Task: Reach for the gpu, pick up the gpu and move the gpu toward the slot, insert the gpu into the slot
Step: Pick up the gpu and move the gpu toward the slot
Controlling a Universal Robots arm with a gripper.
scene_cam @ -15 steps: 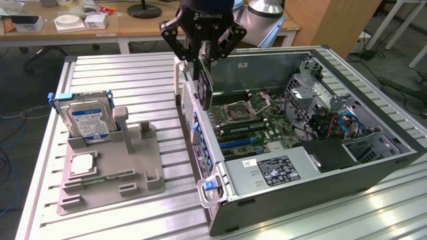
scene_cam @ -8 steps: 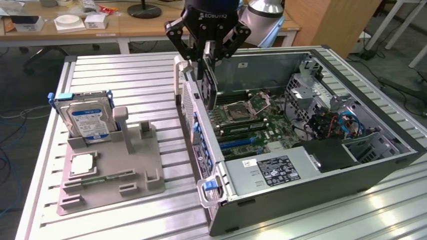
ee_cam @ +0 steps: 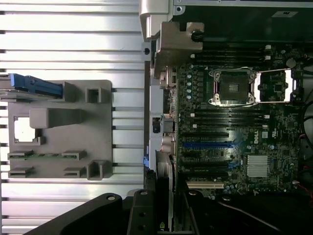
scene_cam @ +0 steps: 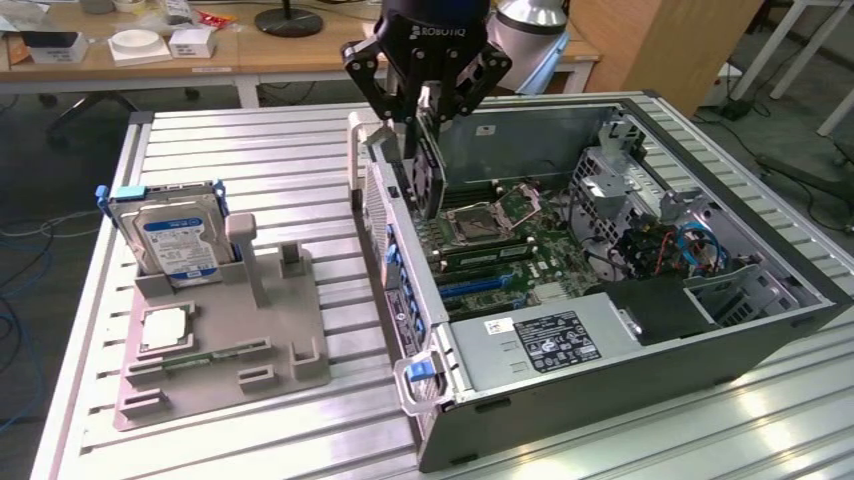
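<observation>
slatted table (scene_cam: 240, 150) | fingers (scene_cam: 391, 100) pinching gpu (scene_cam: 427, 170) | hanging over motherboard (scene_cam: 534, 250) in open case (scene_cam: 601, 400)

My pincer (scene_cam: 427, 112), clamped on the gpu (scene_cam: 427, 170), hangs at the upper middle of the exterior frame, over the open computer case (scene_cam: 781, 235). The case's rear wall (scene_cam: 387, 230) stands tight beside the card on the frame's left. To the right the motherboard (scene_cam: 534, 245) lies open from above as far as the drive cage (scene_cam: 627, 185) and the cables (scene_cam: 674, 250). The power supply (scene_cam: 561, 335) blocks the lower middle. The table (scene_cam: 267, 150) is bare at upper left. Below it stand the grey fixture (scene_cam: 267, 340) and the upright hard drive (scene_cam: 174, 235).
</observation>
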